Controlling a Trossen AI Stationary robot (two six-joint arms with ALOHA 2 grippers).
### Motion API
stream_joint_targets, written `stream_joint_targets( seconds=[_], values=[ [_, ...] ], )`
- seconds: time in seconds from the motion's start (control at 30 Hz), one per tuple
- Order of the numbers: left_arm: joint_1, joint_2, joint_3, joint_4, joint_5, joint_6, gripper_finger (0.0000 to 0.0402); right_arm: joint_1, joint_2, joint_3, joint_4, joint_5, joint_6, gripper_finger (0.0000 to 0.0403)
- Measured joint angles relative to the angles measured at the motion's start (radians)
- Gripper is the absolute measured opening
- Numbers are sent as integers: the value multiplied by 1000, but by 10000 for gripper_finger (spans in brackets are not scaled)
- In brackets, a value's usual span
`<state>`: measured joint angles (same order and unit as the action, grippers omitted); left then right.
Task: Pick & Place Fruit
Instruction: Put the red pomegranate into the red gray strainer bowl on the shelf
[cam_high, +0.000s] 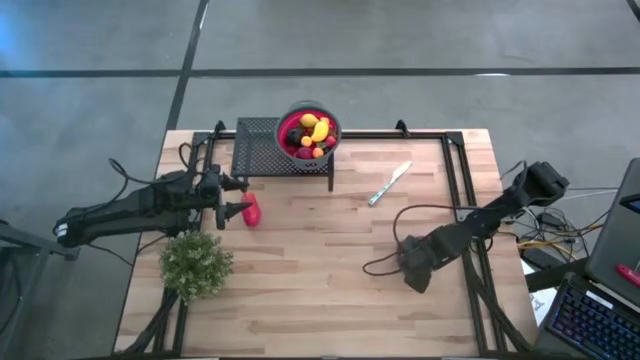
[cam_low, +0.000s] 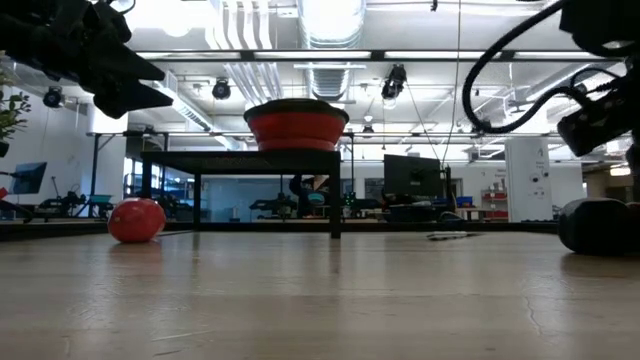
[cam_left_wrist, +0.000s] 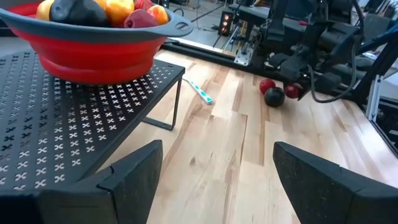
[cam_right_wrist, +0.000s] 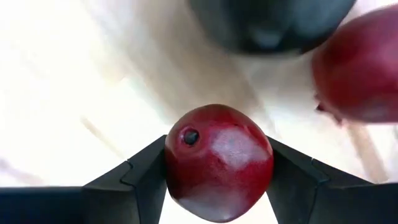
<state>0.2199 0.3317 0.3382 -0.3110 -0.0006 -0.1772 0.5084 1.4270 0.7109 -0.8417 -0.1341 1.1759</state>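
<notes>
Red and largest of the fruit, one piece (cam_high: 251, 210) lay on the wooden table (cam_high: 330, 260) just beside the left gripper (cam_high: 232, 198), whose fingers stood apart and empty. Behind it, a black mesh rack (cam_high: 258, 148) carried a red bowl (cam_high: 308, 131) heaped with small fruits (cam_high: 312, 130). A silver knife (cam_high: 389, 183) lay further right. Low at the table's right, the right gripper (cam_right_wrist: 217, 171) had its fingers against a dark red fruit (cam_right_wrist: 217, 162), two more lying close beyond.
</notes>
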Motion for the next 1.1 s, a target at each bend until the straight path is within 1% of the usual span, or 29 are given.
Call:
stream_joint_targets(
  seconds=[0.13,0.33,0.43,0.53,0.63,0.73,0.83,1.0,1.1],
  values=[
    [0,0,0,0,2,0,312,0,-46,0,3,-54,-12,215],
    [0,0,0,8,35,0,312,0,-140,0,84,-67,-34,220],
    [0,0,0,32,70,11,312,-2,-188,0,172,-33,-57,216],
    [0,2,0,95,97,51,312,-10,-225,0,287,19,-107,213],
    [-2,18,0,160,97,116,312,-30,-244,1,388,59,-181,214],
    [-9,55,0,201,97,207,312,-66,-248,2,448,86,-252,219],
    [-19,113,0,246,97,322,312,-120,-244,2,480,101,-319,219],
    [-50,215,0,375,96,523,312,-215,-235,2,533,105,-421,214],
    [-77,246,0,450,65,615,312,-254,-235,2,599,105,-502,217]
  ],
)
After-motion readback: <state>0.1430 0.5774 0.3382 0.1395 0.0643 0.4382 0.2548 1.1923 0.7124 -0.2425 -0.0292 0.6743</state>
